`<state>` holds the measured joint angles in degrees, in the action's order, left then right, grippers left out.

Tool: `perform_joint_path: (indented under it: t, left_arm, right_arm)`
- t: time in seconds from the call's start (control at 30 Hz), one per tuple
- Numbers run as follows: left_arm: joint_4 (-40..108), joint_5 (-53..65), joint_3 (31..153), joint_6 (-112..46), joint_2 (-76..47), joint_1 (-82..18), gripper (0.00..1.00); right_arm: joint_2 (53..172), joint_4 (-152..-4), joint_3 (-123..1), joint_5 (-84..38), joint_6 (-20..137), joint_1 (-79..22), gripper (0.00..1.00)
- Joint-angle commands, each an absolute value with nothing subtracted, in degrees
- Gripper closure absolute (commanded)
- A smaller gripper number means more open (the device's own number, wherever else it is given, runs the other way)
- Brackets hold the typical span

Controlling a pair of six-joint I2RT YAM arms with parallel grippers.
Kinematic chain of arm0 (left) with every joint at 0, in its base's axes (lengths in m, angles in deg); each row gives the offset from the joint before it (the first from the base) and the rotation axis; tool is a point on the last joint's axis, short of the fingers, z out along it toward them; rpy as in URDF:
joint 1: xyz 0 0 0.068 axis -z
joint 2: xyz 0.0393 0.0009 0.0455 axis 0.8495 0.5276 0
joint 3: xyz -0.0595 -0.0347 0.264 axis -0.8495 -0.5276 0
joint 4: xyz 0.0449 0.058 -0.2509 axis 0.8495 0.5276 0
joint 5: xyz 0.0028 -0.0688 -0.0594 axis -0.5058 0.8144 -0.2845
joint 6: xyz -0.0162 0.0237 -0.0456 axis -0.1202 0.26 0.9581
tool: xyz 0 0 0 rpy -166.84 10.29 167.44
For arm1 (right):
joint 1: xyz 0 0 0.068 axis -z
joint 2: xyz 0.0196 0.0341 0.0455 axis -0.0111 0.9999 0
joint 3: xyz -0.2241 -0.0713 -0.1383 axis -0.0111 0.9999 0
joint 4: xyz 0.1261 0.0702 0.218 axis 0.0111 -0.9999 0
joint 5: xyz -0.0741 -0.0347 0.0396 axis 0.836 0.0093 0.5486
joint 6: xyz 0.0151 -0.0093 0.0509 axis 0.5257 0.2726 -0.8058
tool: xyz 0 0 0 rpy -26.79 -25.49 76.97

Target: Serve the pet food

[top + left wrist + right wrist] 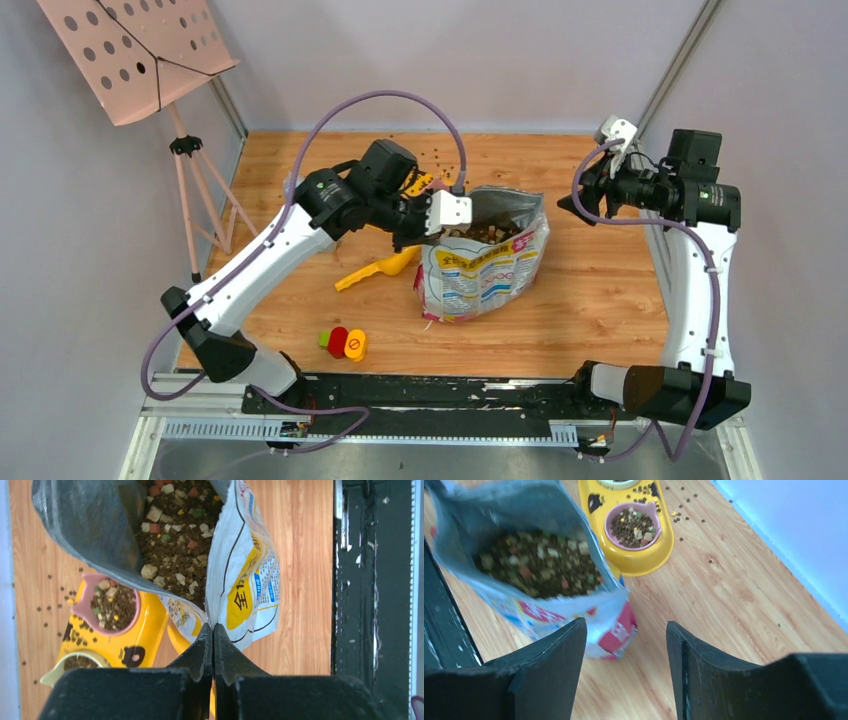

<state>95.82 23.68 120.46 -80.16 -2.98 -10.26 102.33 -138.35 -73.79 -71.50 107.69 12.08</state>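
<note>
Left fingers (205,645): clenched, tips pressed together on the rim fold of the foil bag (485,268) at the centre of the top view. The bag stands upright on the worktop (600,300), mouth gaping.

Pet food (175,540): the bulk sits inside the bag, dark pellets mixed with pale, red and green bits. More fills the pink bowl (112,607) set in a yellow feeder (145,630), lower left of the left wrist view, just beside the bag. A second, cream bowl (75,662) in the same feeder holds a little dark kibble. Loose pellets lie scattered on the wood around the feeder, toward the top of the top view.

Right fingers (559,655): released, wide apart, nothing between them. They are held off the worktop at the right of the top view, well apart from the bag and pointed toward it.

Yellow scoop (378,270): lying flat just left of the bag's base, touched by neither arm.

Small green, red and yellow pieces (342,343): clustered lower left of centre. A pink perforated stand (140,50) is at upper left.
</note>
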Motion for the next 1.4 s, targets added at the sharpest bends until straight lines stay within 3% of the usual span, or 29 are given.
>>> perform_joint_path:
  t: [0.0, 0.1, 0.3, 0.67, 0.73, 0.93, 1.0, 1.03, 1.1, 1.17, 1.37]
  left_arm:
    - [91.12, 27.67, 120.58, -87.24, -13.69, -13.15, 1.00]
    - [91.30, 26.11, 118.36, -91.79, -16.19, -13.28, 1.00]
    - [91.11, 23.74, 115.74, -95.33, -17.24, -13.59, 1.00]
    - [89.79, 22.78, 113.85, -95.80, -17.85, -14.46, 1.00]
    - [89.63, 22.20, 113.50, -96.07, -17.74, -14.93, 1.00]
    - [89.18, 25.14, 111.72, -94.59, -17.92, -20.72, 1.00]
    - [89.82, 25.97, 111.07, -93.67, -18.31, -23.01, 0.89]
    - [90.34, 26.61, 110.70, -93.35, -18.51, -23.71, 0.73]
    - [92.08, 28.91, 109.84, -92.53, -18.64, -24.90, 0.55]
    - [92.25, 30.80, 108.03, -91.52, -18.70, -25.32, 0.48]
    - [85.59, 35.33, 103.49, -88.57, -16.96, -25.47, 0.46]
  right_arm:
    - [106.17, -148.09, -77.48, -76.37, 130.50, 12.27, 0.40]
    - [108.71, -152.69, -78.30, -75.70, 141.57, 10.72, 0.40]
    - [111.30, -153.54, -77.64, -75.16, 149.26, 4.80, 0.40]
    - [113.38, -149.71, -76.70, -74.14, 147.78, -5.87, 0.46]
    - [113.44, -150.14, -77.00, -74.06, 147.78, -6.77, 0.53]
    - [114.71, -154.36, -79.91, -71.06, 144.63, -8.64, 0.96]
    - [114.55, -154.58, -80.54, -68.94, 140.52, -8.66, 1.00]
    - [113.85, -154.62, -80.46, -67.84, 139.33, -8.67, 1.00]
    - [111.68, -154.53, -79.51, -66.47, 137.61, -8.63, 1.00]
    - [108.64, -153.86, -78.10, -66.64, 136.01, -8.65, 1.00]
    - [105.00, -150.68, -75.01, -65.73, 131.00, -8.76, 1.00]
